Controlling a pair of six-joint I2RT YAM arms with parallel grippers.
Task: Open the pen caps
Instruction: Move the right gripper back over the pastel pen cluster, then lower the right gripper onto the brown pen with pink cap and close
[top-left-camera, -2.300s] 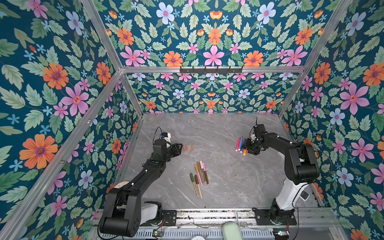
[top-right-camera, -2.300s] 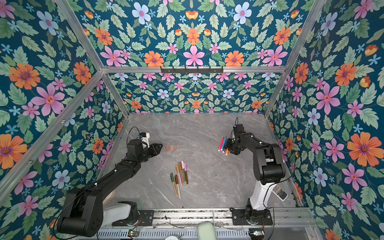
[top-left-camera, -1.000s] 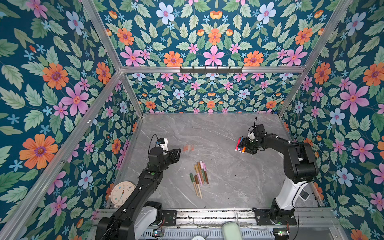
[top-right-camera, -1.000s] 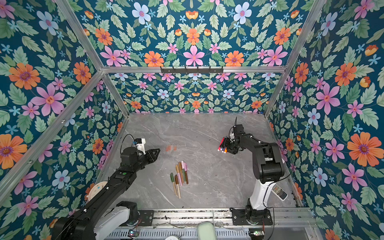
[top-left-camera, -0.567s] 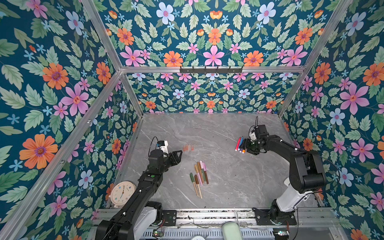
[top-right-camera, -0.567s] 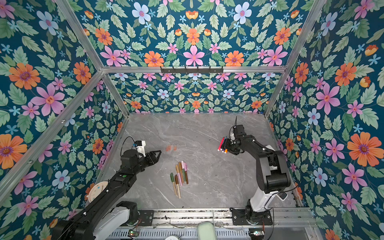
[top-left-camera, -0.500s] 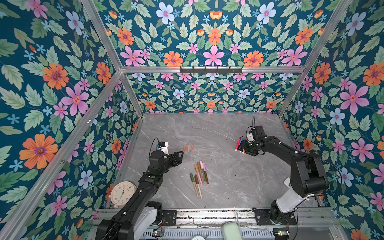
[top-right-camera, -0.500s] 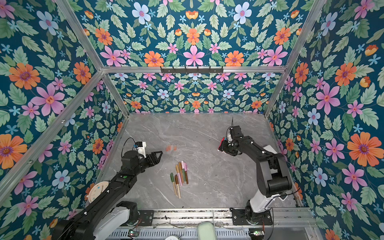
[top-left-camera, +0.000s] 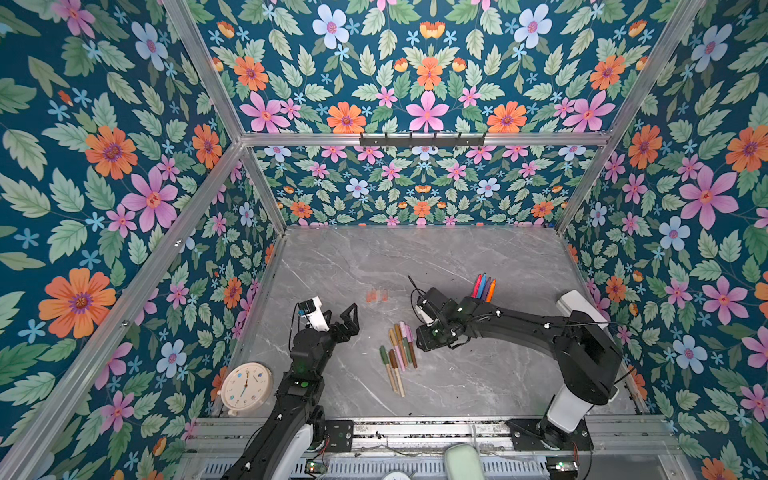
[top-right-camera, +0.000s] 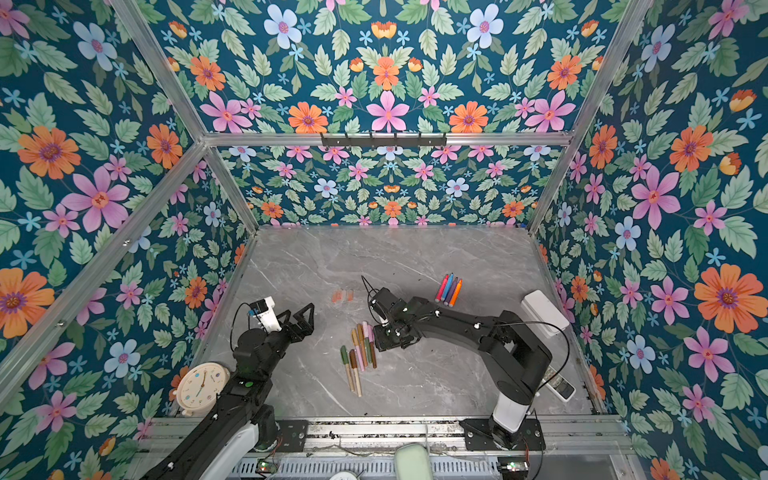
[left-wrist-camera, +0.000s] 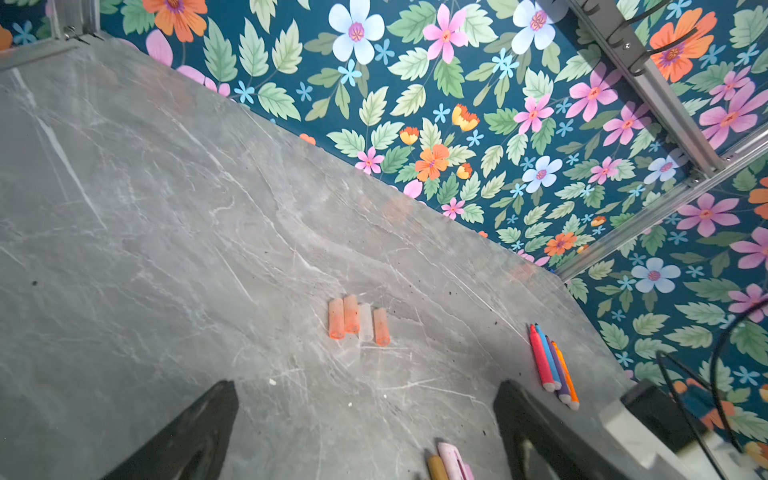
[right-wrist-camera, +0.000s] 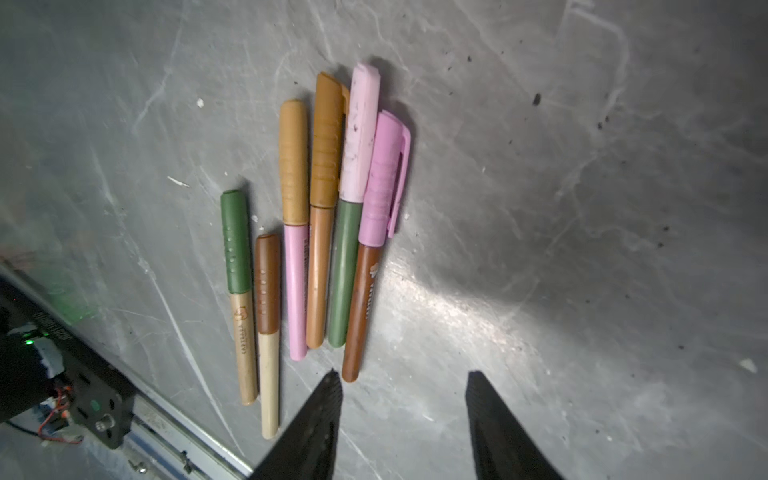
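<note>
**Pincers apart, six pens capped**

We see the grey counter (top-left-camera: 457, 257) under both arms. Our left pincer (left-wrist-camera: 368, 386) stands wide apart and empty; our right pincer (right-wrist-camera: 402, 374) has its jaws apart, nothing between them. Six muted pens (right-wrist-camera: 322, 249) lie just ahead of the right pincer, capped, one brown barrel end close by its jaw. Four bright pens (top-left-camera: 483, 287) lie well behind it. Four loose caps (left-wrist-camera: 351, 316) lie ahead of the left pincer.

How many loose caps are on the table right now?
4, in one row on the table beyond the capped pens: first orange cap, second orange cap, pale cap, last orange cap. Others may be hidden.
</note>
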